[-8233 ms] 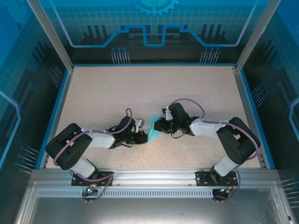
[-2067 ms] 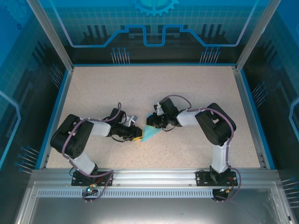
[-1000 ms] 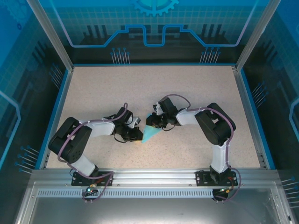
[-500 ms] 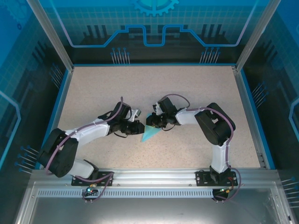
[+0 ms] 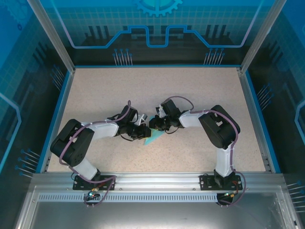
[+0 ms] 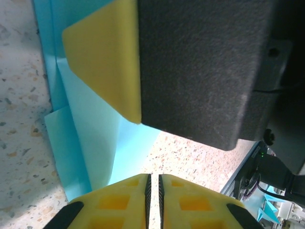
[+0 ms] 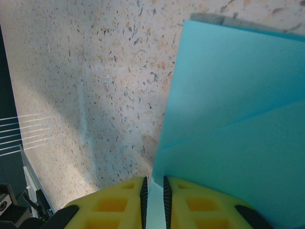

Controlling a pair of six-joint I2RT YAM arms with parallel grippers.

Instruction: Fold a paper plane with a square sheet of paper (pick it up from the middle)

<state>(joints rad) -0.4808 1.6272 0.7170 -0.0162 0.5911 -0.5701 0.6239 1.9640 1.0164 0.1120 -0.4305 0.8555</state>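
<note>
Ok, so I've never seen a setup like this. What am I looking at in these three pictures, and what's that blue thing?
These are two small robot arms bolted to the near edge of a speckled table: the left arm and the right arm. The wide picture comes from a fixed camera above and behind them. The close-ups come from a camera on each wrist. The yellow shapes at the bottom are the left fingers in one and the right fingers in the other. The blue thing is a sheet of paper, already partly folded, on the table between the arms. The right fingers are slightly open, with its edge between them. The left fingers are slightly open too, so they aren't pinching it.
</note>
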